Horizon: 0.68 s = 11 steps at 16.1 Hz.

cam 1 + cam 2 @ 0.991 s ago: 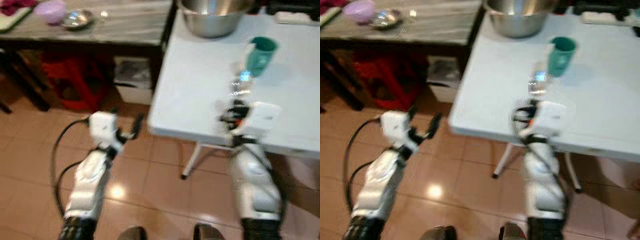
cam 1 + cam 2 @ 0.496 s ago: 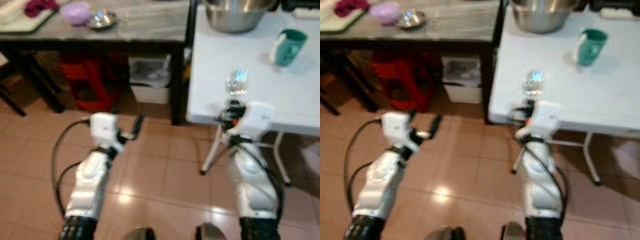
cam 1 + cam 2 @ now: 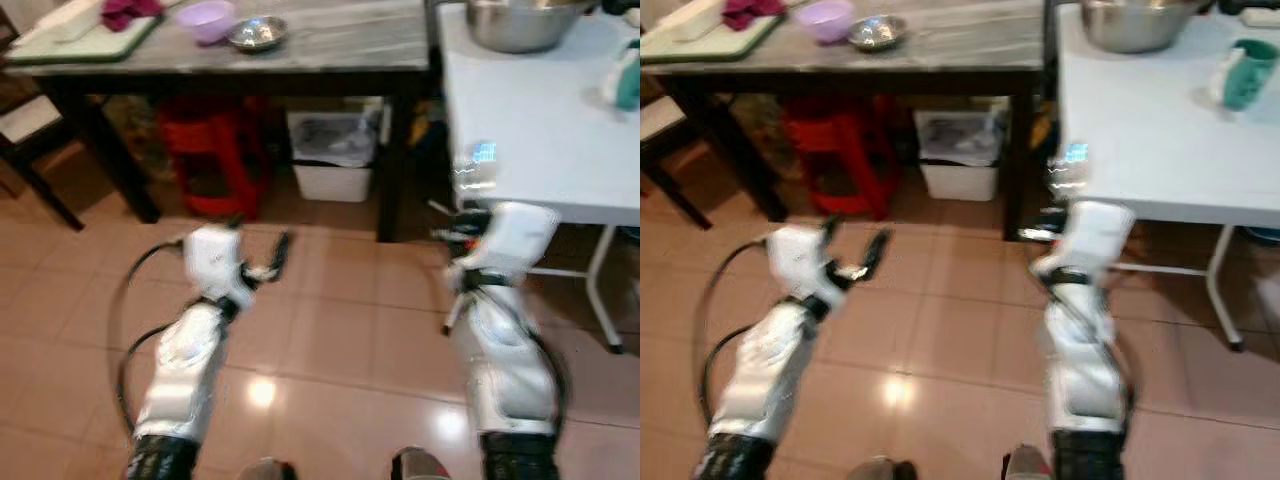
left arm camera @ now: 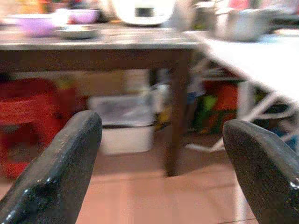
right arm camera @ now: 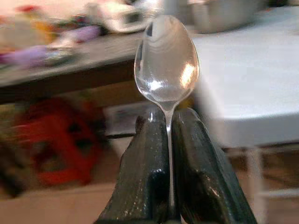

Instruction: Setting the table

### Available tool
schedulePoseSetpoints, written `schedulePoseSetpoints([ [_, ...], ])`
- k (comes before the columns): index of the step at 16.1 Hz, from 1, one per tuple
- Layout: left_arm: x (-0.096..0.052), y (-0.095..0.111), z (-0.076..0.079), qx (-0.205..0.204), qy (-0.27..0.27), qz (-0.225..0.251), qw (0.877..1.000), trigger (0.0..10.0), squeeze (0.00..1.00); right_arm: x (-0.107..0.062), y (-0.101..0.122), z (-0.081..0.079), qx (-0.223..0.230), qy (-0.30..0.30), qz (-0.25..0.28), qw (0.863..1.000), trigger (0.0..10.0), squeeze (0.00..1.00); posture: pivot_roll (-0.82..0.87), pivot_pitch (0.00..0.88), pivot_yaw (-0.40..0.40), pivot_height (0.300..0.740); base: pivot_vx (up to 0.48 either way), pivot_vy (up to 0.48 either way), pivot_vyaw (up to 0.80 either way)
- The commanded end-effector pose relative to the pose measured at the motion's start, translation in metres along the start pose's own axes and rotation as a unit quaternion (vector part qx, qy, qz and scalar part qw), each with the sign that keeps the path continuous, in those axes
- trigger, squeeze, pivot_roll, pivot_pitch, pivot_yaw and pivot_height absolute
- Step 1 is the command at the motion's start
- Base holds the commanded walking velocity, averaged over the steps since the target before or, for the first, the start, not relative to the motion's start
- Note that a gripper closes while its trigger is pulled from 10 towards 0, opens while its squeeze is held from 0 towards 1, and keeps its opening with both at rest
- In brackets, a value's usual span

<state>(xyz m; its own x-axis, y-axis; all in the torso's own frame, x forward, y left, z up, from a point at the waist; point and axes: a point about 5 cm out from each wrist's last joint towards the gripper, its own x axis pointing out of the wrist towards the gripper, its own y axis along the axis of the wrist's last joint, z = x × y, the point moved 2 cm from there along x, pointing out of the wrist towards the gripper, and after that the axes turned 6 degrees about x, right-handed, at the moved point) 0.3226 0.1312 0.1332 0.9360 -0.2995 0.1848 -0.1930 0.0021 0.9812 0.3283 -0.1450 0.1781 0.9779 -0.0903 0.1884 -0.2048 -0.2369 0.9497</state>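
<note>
Two silver arms reach out over the tiled floor [image 3: 330, 340]. Left claw [image 3: 268, 262] is spread wide and empty. Right claw [image 5: 169, 135] is pinched tight on a spoon [image 5: 167, 60] by its handle, bowl upright, near the white worktop [image 3: 540, 130] edge. Farther off, a teal cup [image 3: 1246, 72] and steel bowl [image 3: 1135, 22] sit on it; the grey worktop [image 3: 330, 45] carries a purple bowl [image 3: 205, 18]
</note>
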Motion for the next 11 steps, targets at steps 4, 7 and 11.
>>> schedulePoseSetpoints([
  [4, -0.0023, 0.0032, -0.0006, -0.013, -0.01, 0.008, 1.0, 10.0, 0.0, 0.0012, 0.0016, 0.0042, -0.004, -0.002, 0.006, 1.0, 10.0, 0.0, -0.09, 0.168, 0.1, 0.74, 0.064, 0.0, 0.0],
  [7, -0.0042, 0.0036, -0.0012, -0.013, -0.012, 0.01, 1.0, 10.0, 0.0, 0.0018, 0.0009, 0.0033, -0.004, 0.0, 0.006, 1.0, 10.0, 0.0, -0.09, 0.169, 0.1, 0.74, 0.358, 0.0, 0.0],
  [11, -0.0042, 0.003, 0.0002, -0.017, -0.015, 0.009, 1.0, 10.0, 0.0, 0.0015, -0.0006, 0.004, -0.006, -0.001, 0.004, 1.0, 10.0, 0.0, -0.09, 0.171, 0.102, 0.74, 0.349, 0.0, 0.0],
])
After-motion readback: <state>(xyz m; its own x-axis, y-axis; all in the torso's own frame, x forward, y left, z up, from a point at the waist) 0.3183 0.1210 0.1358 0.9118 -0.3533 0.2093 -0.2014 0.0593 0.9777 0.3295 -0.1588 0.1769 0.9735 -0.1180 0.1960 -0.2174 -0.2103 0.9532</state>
